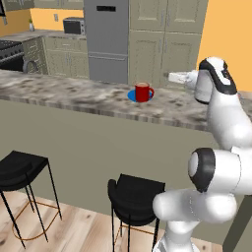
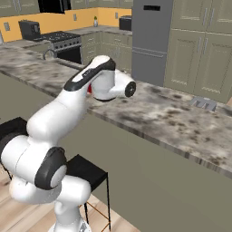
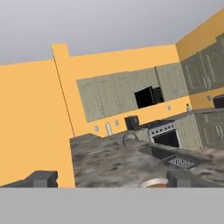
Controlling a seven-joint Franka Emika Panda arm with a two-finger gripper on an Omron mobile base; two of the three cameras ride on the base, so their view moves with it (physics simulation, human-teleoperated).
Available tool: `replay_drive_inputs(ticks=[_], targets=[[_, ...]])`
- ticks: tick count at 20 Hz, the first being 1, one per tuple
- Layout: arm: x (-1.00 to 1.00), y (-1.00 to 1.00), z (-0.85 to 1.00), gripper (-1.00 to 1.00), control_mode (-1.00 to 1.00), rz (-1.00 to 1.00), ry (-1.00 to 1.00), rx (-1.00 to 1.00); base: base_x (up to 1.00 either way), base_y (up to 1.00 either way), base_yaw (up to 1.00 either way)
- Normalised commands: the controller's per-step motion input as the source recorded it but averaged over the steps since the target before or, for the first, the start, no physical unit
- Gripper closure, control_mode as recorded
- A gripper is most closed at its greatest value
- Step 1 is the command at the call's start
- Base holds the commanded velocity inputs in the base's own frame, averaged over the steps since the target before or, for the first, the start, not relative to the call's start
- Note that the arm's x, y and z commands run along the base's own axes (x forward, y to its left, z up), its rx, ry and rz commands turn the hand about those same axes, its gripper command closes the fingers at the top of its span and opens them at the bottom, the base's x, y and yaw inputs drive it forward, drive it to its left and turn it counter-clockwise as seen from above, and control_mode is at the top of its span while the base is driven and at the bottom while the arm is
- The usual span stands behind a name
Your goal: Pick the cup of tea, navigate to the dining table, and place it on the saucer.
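Observation:
The cup of tea, a red mug with its handle to the right, stands upright on the blue saucer on the dining table. My gripper hangs level just right of the mug, a little above the tabletop, and touches nothing. In the hand view the gripper is open, its dark fingertips spread wide, and the cup's rim shows low between them. From the right base view my arm covers the mug apart from a red sliver.
Two black bar stools stand against the table's beige front panel. A small grey object lies on the tabletop. Behind the table are a grey fridge, beige cabinets and a stove.

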Motion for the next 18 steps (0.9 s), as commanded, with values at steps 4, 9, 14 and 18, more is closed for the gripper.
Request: replay_drive_inputs(ticks=[4, 9, 14, 18], targets=[[-1.0, -0.37, -0.54, -1.0, -1.0, -0.21, 0.2, 0.0, 0.0, 0.0, 0.0], [-1.0, -0.25, -0.65, -1.0, -1.0, -0.22, 0.22, -0.02, 0.0, 0.0, 0.0], [-1.0, -0.03, -0.65, -1.0, -1.0, -0.22, 0.13, -0.15, 0.0, 0.0, 0.0], [-1.0, 0.0, 0.03, -1.0, -1.0, -0.15, -0.01, -0.11, 0.0, 0.0, 0.0]])
